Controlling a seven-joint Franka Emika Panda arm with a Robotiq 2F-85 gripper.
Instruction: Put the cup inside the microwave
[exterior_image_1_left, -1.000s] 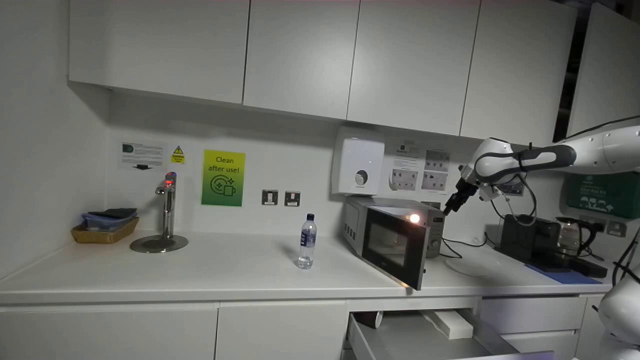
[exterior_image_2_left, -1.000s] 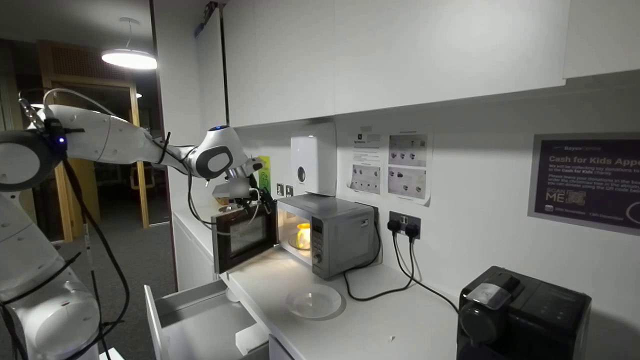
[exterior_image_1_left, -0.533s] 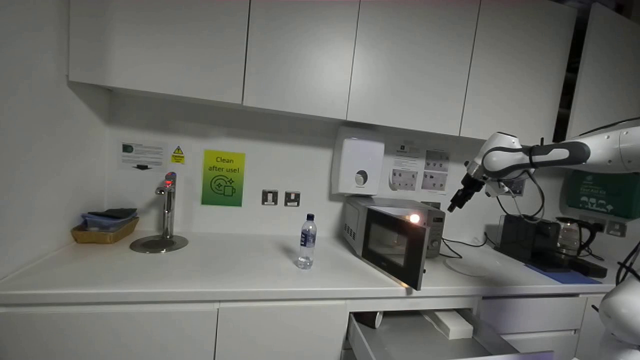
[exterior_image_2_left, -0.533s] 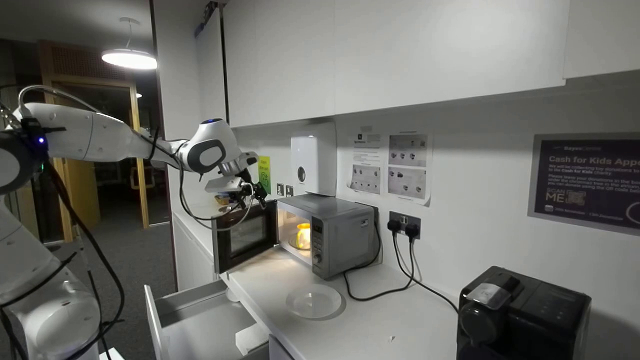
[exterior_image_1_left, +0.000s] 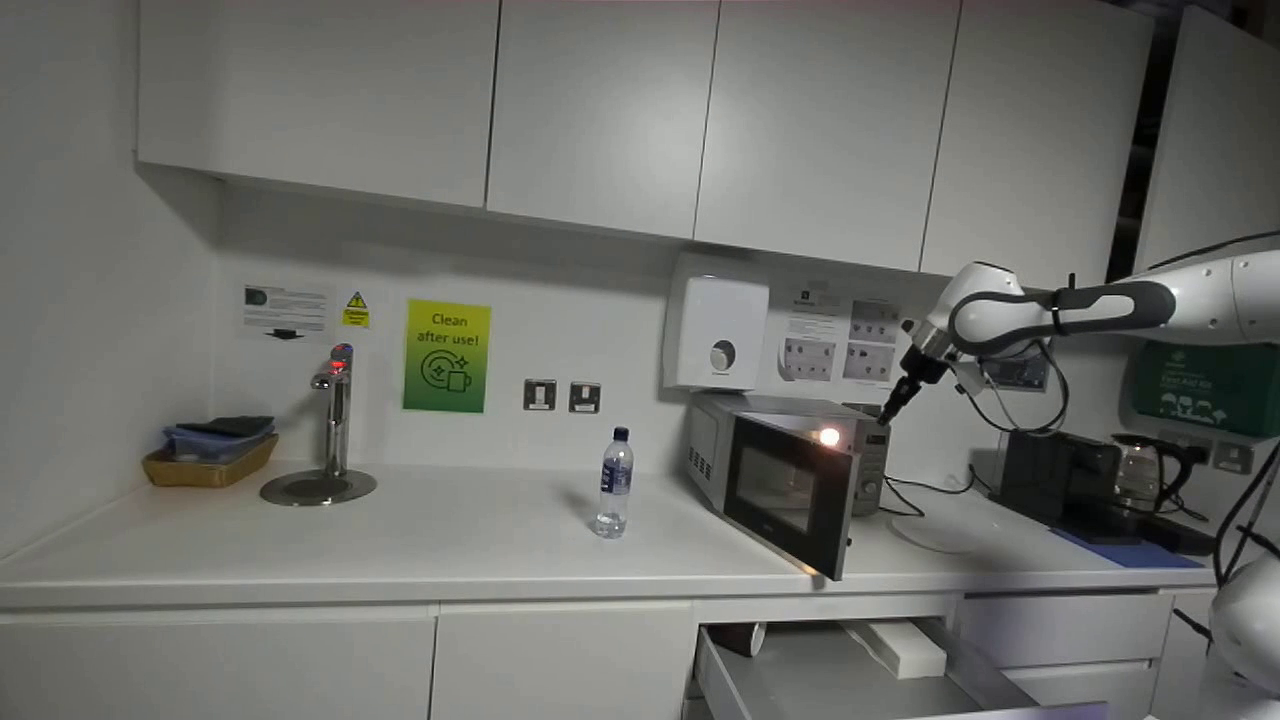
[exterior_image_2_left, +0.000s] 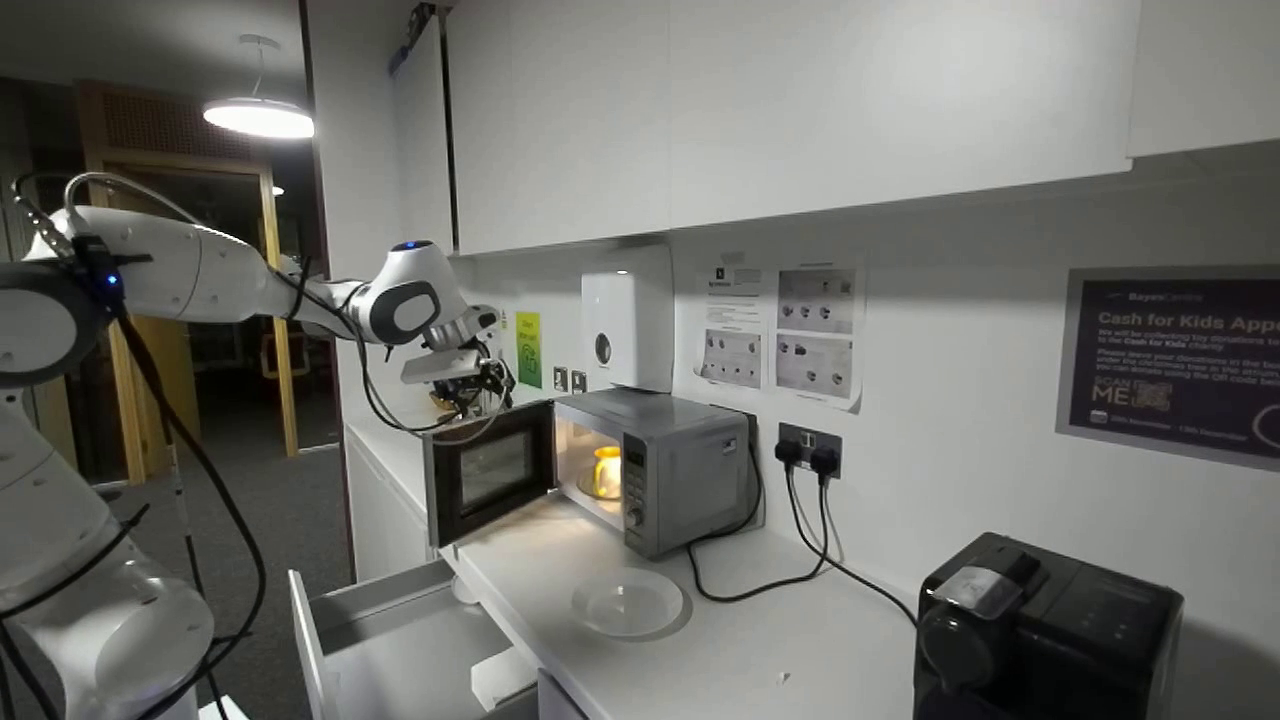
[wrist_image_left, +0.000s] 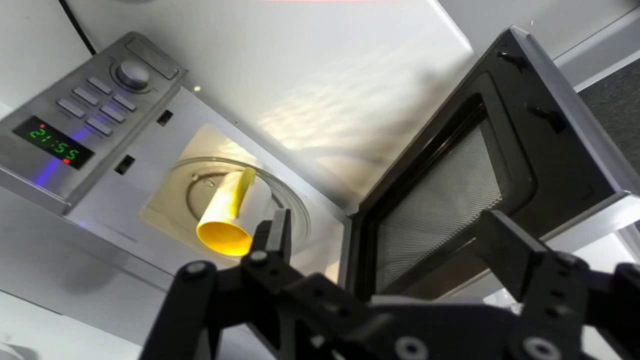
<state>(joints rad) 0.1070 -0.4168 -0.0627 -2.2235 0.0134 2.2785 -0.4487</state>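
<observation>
My wide, bare pincer (wrist_image_left: 385, 220) shifts toward the door (exterior_image_2_left: 490, 475); the cup (wrist_image_left: 225, 210) stands inside the microwave (exterior_image_2_left: 695, 480); placing looks done.

My claw (wrist_image_left: 385, 220) looks matt and hard, dotted with bright metal screw heads (wrist_image_left: 410, 348), while the microwave (exterior_image_2_left: 695, 480) shows a smooth, metallic-looking shell and a door (exterior_image_1_left: 790, 490) of glossy dark glass, with a smooth, softly shiny cup (wrist_image_left: 227, 207) on its clear, glassy turntable (wrist_image_left: 202, 181). In an exterior view the tap (exterior_image_1_left: 338, 420) at the left is polished chrome, the bottle (exterior_image_1_left: 615, 485) clear, shiny plastic, and the tabletop (exterior_image_1_left: 450, 530) smooth with a faint sheen. In an exterior view I see glossy plastic on the coffee machine (exterior_image_2_left: 1050, 635) at the near right and wood in the doorframe (exterior_image_2_left: 285, 395) at the far left.
</observation>
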